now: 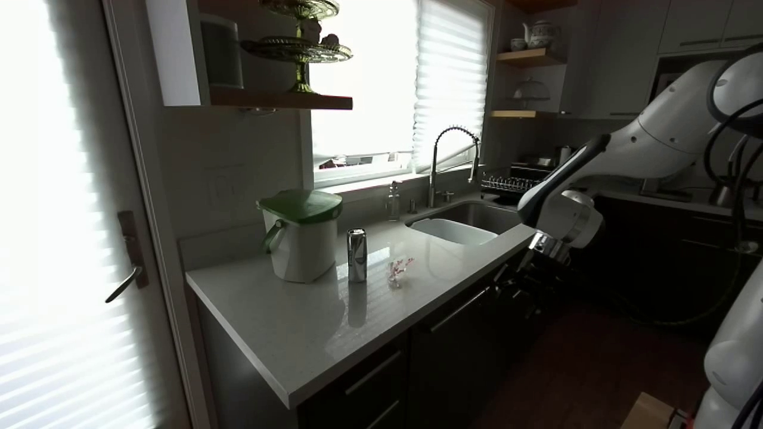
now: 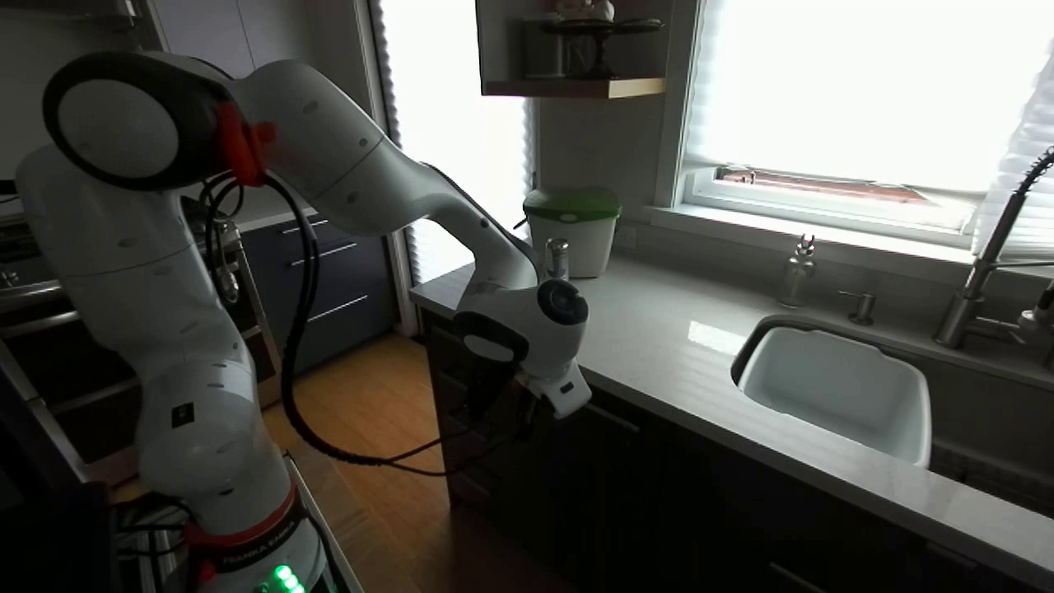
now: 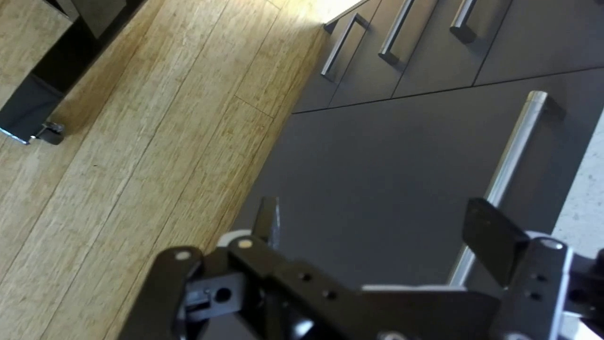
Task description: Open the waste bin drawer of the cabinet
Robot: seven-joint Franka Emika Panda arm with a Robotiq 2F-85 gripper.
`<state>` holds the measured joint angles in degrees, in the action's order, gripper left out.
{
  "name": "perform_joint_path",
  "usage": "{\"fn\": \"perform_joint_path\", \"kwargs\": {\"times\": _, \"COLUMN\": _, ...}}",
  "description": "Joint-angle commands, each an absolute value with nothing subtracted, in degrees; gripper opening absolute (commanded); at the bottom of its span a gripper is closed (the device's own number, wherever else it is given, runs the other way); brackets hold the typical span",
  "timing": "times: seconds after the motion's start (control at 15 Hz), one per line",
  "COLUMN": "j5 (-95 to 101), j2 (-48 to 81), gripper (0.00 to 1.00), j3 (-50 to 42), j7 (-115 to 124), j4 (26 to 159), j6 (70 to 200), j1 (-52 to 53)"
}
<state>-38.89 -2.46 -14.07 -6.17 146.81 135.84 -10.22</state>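
Note:
The wide dark grey drawer front (image 3: 377, 160) fills the middle of the wrist view and sits flush in the cabinet. Its long silver bar handle (image 3: 514, 141) runs along its upper edge, under the countertop; the handle also shows in an exterior view (image 1: 459, 310). My gripper (image 3: 380, 219) is open and empty in front of this panel. Its right finger overlaps the handle in the wrist view, and I cannot tell whether they touch. In both exterior views the gripper (image 1: 518, 292) hangs beside the cabinet front below the counter edge; its fingers are dark there.
The pale countertop (image 1: 268, 322) overhangs the fronts. On it stand a white bin with green lid (image 1: 304, 238), a can (image 1: 357, 256) and a small clear item with red marks (image 1: 398, 271). Smaller drawers with handles (image 3: 396, 33) adjoin the panel. A wheeled black unit (image 3: 47, 89) stands on the floor.

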Motion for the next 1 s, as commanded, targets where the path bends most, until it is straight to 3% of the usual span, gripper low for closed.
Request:
{"fn": "perform_joint_path", "kwargs": {"times": 0.0, "j5": -48.6, "j2": 3.8, "gripper": 1.0, "j3": -13.7, "j7": -15.1, "j4": 144.0, "j6": 136.6, "j1": -10.8}}
{"fn": "perform_joint_path", "kwargs": {"times": 0.53, "j5": -69.5, "j2": 12.4, "gripper": 1.0, "j3": -11.5, "j7": -23.7, "j4": 138.2, "j6": 139.8, "j1": -12.0}}
{"fn": "perform_joint_path", "kwargs": {"times": 0.93, "j5": -67.7, "j2": 11.8, "gripper": 1.0, "j3": -11.8, "j7": -23.0, "j4": 138.4, "j6": 139.0, "j1": -11.9}}
